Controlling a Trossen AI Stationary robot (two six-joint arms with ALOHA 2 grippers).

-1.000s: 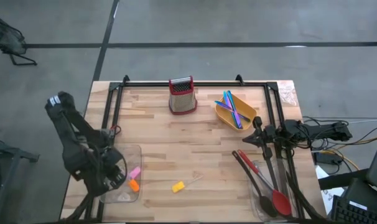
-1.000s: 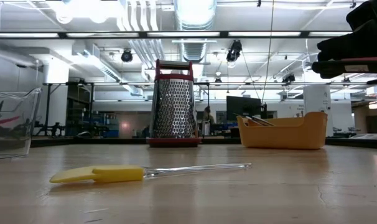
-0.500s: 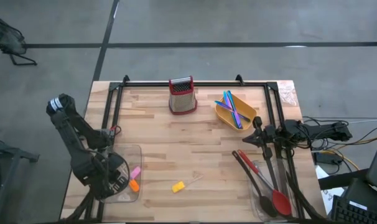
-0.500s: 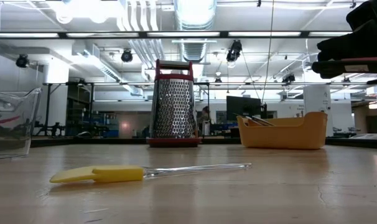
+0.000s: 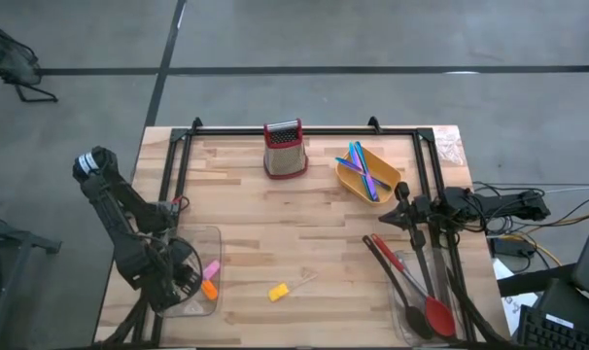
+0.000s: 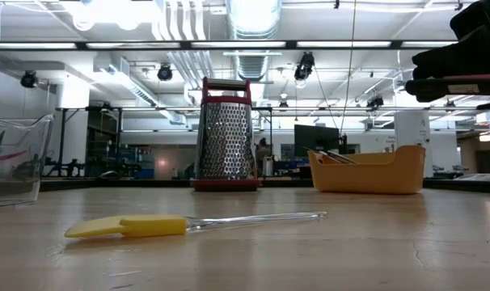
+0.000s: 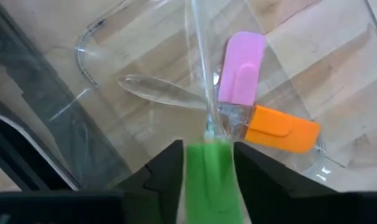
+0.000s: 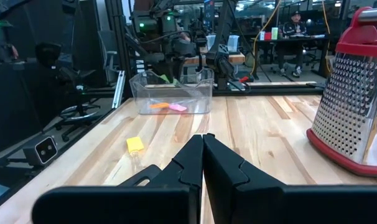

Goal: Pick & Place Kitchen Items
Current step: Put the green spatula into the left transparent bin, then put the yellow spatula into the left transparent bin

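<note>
Two arms in frame, only the left one working. Left gripper (image 5: 178,282) sits over the clear bin (image 5: 215,233) at lower left of the high view. In the left wrist view a green spatula (image 7: 210,177) is between the fingers (image 7: 167,171); cannot tell whether they pinch it or just flank it. Its clear handle reaches into the bin, where a pink spatula (image 7: 241,68) and an orange spatula (image 7: 282,127) lie touching each other. Yellow spatula (image 5: 278,291) lies loose on the table (image 5: 275,209), lower centre. Right gripper (image 8: 203,158) parked at mid-right, fingers pressed together, nothing held. Black spoons (image 5: 397,282) and red-headed spoon (image 5: 436,313) sit at lower right. Coloured sticks (image 5: 363,167) lie in the yellow tray (image 5: 348,180), upper right, beside the grater (image 5: 285,148).
</note>
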